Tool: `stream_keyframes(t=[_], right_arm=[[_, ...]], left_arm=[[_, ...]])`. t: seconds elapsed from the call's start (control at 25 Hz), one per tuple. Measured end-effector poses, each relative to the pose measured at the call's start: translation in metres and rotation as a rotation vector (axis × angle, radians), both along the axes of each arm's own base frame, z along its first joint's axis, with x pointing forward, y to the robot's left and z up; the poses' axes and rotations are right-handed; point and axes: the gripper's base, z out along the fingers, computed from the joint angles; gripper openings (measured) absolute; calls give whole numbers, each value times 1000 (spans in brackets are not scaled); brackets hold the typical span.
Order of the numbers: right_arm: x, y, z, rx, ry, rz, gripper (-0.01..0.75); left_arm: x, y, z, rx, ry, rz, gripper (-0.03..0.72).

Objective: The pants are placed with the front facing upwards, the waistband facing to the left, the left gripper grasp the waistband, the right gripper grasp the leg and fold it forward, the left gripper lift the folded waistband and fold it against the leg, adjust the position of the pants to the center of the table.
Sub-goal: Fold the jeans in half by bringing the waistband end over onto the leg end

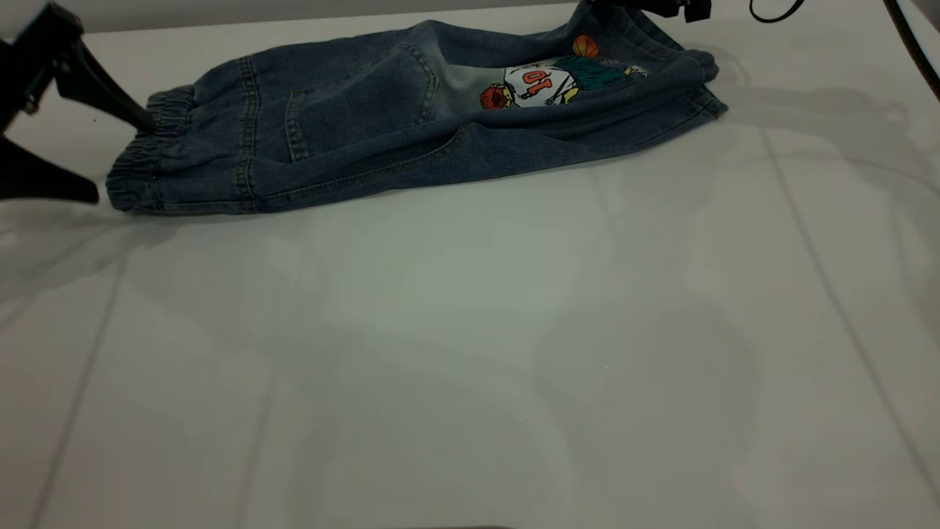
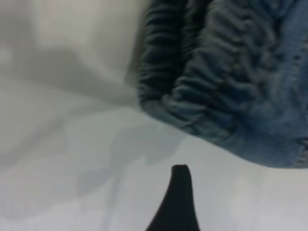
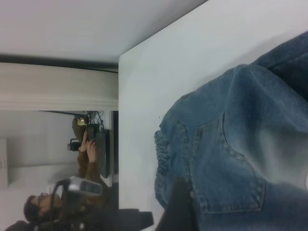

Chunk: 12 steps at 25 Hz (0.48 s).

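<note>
The pants lie folded lengthwise at the far side of the table, with a back pocket and the number 10 print on the leg facing up. The waistband points left. My left gripper is open at the waistband's end: the upper fingertip touches the band and the lower one hangs above the table beside its corner. In the left wrist view one finger stands apart from the waistband. My right gripper hovers over the leg end, open, with one finger showing.
Black cables run along the table's far right corner. In the right wrist view a person stands with equipment beyond the table's edge. Bare tabletop stretches in front of the pants.
</note>
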Motion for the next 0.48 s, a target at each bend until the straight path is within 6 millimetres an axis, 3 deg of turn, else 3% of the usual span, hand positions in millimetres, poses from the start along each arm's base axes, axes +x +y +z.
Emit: stream_keyframes(t=[0.24, 0.48], right_arm=[[0, 0, 0, -4, -1, 3, 537], [0, 0, -1, -8, -2, 4, 537]], left_arm=[[3, 4, -11, 18, 7, 68, 593], [5, 4, -38, -16, 39, 129, 592]])
